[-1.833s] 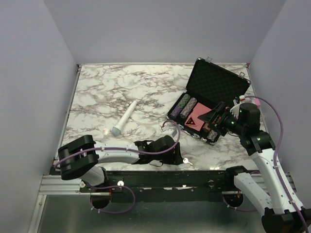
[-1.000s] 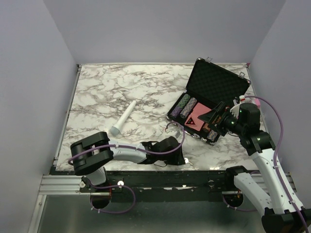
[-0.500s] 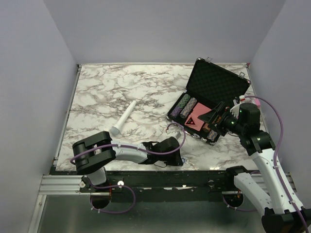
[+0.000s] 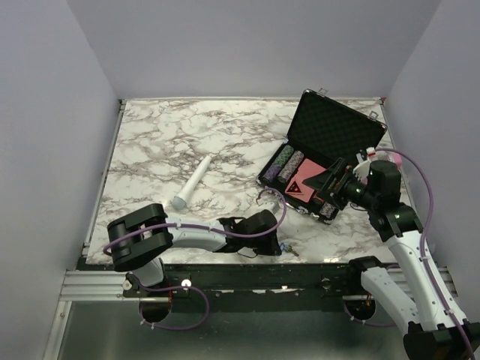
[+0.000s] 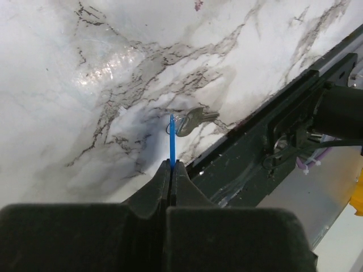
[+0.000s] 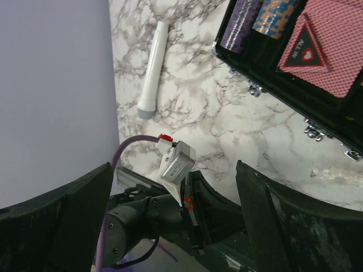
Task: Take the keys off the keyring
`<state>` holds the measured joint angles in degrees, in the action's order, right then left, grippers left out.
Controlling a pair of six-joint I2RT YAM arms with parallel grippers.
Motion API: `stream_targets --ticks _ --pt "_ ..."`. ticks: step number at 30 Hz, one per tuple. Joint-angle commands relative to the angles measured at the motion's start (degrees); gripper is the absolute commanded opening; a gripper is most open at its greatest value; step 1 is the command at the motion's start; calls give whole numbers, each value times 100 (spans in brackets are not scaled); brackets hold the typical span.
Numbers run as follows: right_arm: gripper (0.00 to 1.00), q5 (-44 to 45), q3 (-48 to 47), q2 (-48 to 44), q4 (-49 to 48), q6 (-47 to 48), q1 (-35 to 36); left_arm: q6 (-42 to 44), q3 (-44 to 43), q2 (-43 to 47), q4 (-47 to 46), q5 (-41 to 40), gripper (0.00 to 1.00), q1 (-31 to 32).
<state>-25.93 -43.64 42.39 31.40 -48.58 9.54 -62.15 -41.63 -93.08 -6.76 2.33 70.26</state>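
Observation:
In the left wrist view my left gripper (image 5: 171, 165) is shut on the thin blue head of a key (image 5: 172, 139), seen edge-on and standing up from the marble. Just past it a silvery key (image 5: 197, 116) lies flat, joined by the small keyring (image 5: 176, 127). All this sits at the table's near edge. From above, the left gripper (image 4: 278, 244) is low at the front edge with the keys showing just right of its fingers. My right gripper (image 4: 331, 188) hovers open over the poker case with nothing between its fingers (image 6: 295, 221).
An open black case (image 4: 335, 129) with poker chips (image 4: 287, 163) and red cards (image 6: 326, 54) stands at the right. A white stick-like tool (image 4: 193, 181) lies left of centre. The black front rail (image 5: 266, 147) runs right beside the keys.
My left gripper has closed its jaws onto the blue key head at the front edge. The right arm has barely shifted.

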Motion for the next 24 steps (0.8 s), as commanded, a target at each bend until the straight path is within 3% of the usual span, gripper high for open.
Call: stream_targets --ticks 1,11,15,19,24 --pt "96 -1000 399 -152 -940 -292 22 19 -380 570 867 -66 0 49" --pt "95 -1634 936 -723 -2751 -1021 21 -131 -1838 1160 3943 -636 0 40" --pt "95 -1731 1155 -768 -4051 -1610 22 -61 -2743 1239 5314 -979 0 32" --pt "94 -1731 1069 -426 -5142 -2067 39 62 -3237 1625 5984 -1050 0 -30" --pt "92 -1538 139 636 -5364 -1920 521 229 -3615 2205 6538 -875 0 -354"
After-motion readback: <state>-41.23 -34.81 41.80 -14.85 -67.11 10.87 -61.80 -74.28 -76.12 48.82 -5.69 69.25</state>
